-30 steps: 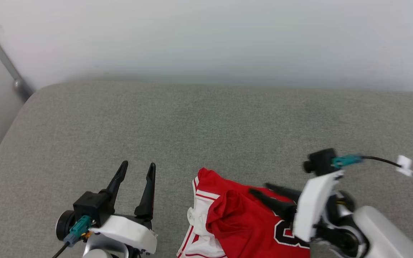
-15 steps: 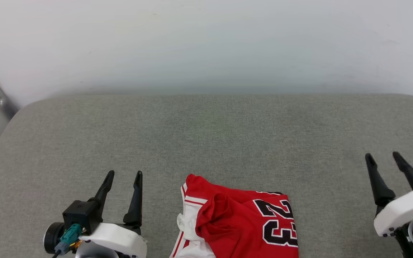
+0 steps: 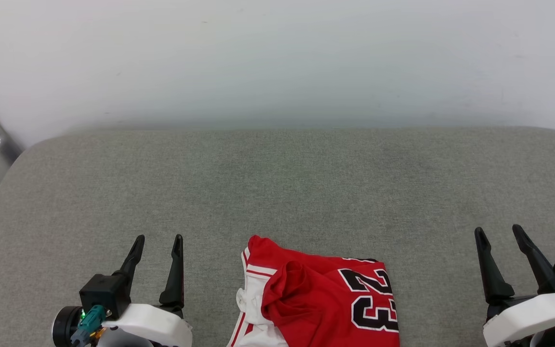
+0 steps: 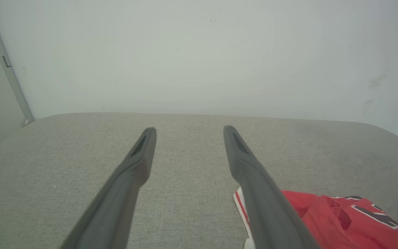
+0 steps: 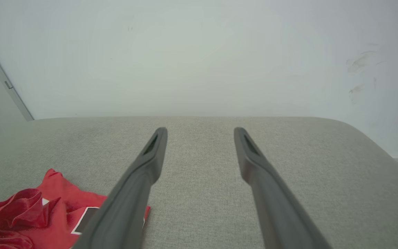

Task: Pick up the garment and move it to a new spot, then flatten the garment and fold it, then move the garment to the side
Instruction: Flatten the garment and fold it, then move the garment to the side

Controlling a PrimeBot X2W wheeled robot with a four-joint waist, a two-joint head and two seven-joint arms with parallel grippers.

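Red soft jersey T-shirt (image 3: 321, 303) with white sleeves and a black 23 sits bunched at the near edge of the grey fabric cushion (image 3: 277, 193), between the left gripper (image 3: 159, 237) and right gripper (image 3: 498, 229), both spread open and holding nothing. For shifting it aside I'd pinch through all layers at opposite edges so it doesn't spill open.

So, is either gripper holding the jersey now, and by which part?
Nothing is held: the left gripper and right gripper are open, either side of the garment.
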